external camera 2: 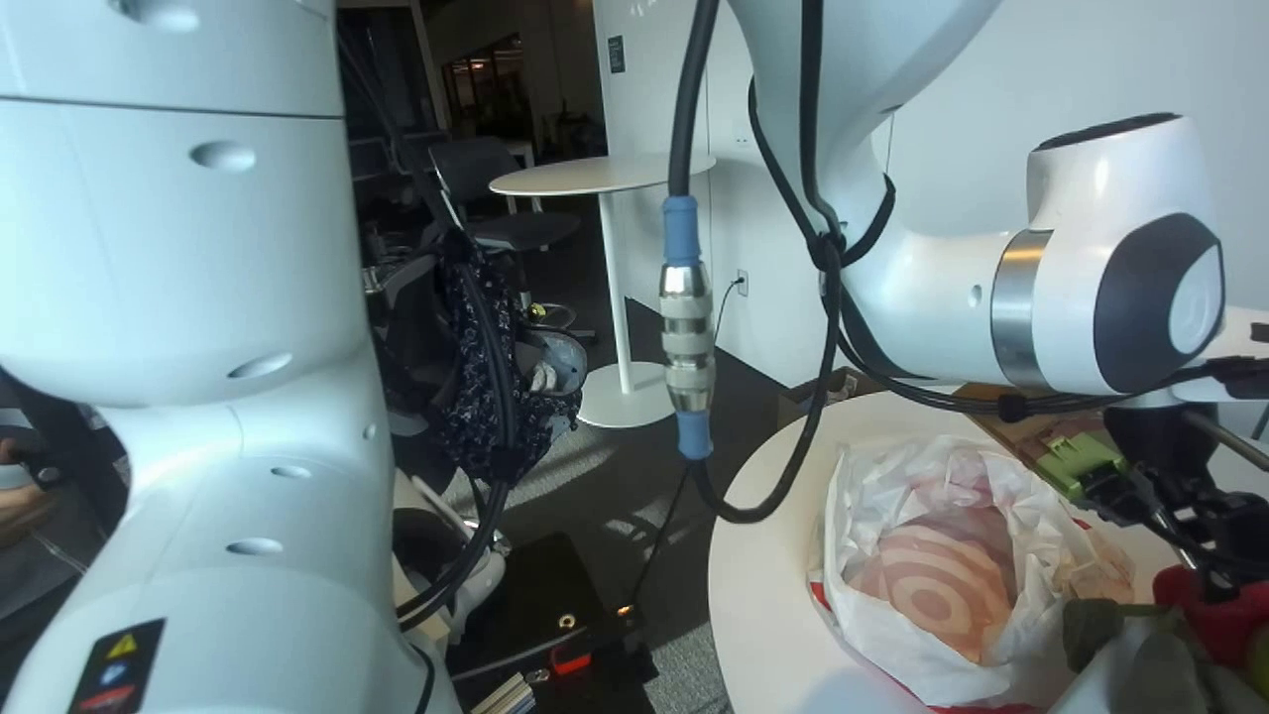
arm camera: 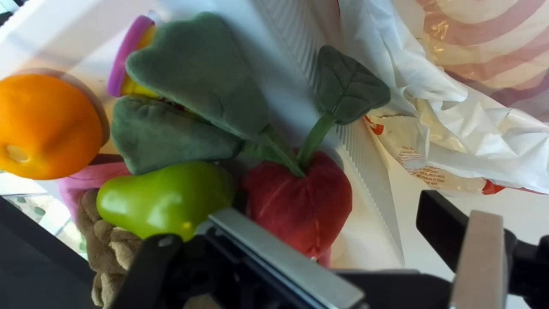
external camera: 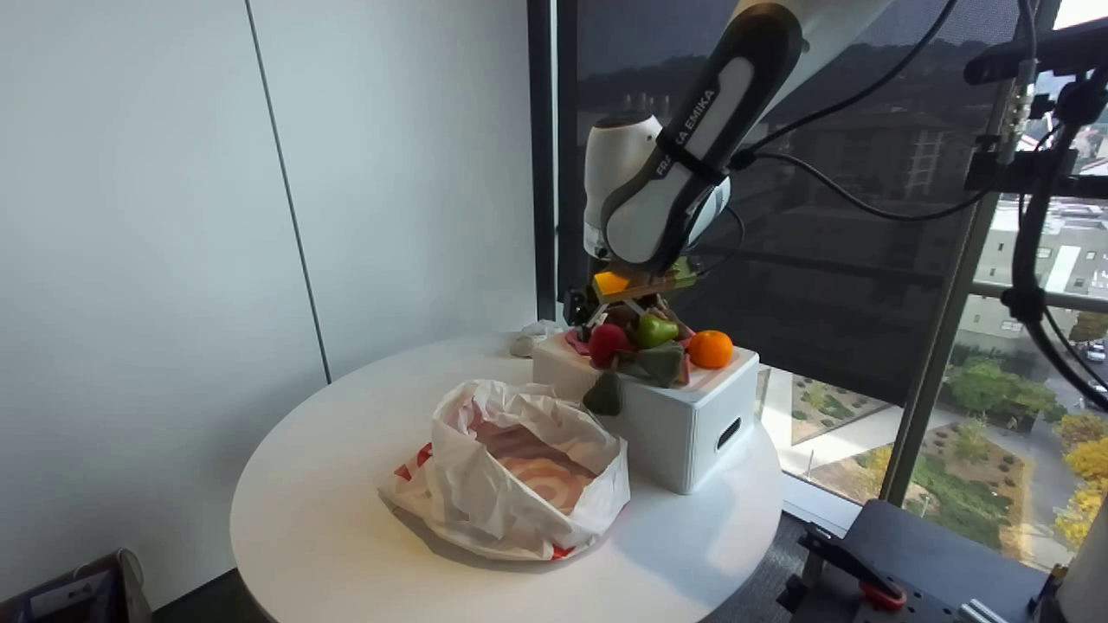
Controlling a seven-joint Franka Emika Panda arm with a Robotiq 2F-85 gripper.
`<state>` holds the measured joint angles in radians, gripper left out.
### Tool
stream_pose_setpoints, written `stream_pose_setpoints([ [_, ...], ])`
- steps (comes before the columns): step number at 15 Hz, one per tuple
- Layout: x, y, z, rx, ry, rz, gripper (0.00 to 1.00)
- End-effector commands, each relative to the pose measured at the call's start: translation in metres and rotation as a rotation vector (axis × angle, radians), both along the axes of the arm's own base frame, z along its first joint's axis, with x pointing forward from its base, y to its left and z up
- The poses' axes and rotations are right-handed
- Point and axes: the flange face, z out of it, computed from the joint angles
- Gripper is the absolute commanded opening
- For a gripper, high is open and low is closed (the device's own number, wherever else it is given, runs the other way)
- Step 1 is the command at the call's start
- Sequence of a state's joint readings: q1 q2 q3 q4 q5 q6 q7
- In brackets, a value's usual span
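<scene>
Tool (arm camera: 381, 257): jaws wide apart; its base is cut off in the wrist view.
Red plush vegetable (arm camera: 300, 201): on the white box (external camera: 658, 441), nearest the tool, underside hidden; contact cannot be told.
Green pear (arm camera: 165, 197): just beside it, partly covered by a finger (arm camera: 287, 257).
Purple-lidded tub (arm camera: 128, 56): half hidden behind leaves (arm camera: 193, 77).
Orange (arm camera: 47, 128): cut off at left.
Bag (external camera: 485, 502): on the bench (external camera: 329, 510), inside only partly shown.

Both exterior views face the bag (external camera: 485, 506) from different sides, the wrist view the red vegetable (arm camera: 300, 201) from just above.
</scene>
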<state>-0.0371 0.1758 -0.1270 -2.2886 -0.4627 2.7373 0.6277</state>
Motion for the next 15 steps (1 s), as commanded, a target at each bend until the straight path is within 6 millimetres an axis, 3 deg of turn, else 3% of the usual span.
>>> stream_pose_setpoints([
  [1, 0.013, 0.007, 0.005, -0.041, -0.032, 0.028, 1.00],
  [13, 0.040, -0.004, -0.033, -0.133, -0.005, 0.036, 1.00],
  [14, 0.041, -0.004, -0.036, -0.133, -0.002, 0.037, 0.83],
  [15, 0.041, -0.005, -0.037, -0.132, -0.001, 0.040, 0.73],
])
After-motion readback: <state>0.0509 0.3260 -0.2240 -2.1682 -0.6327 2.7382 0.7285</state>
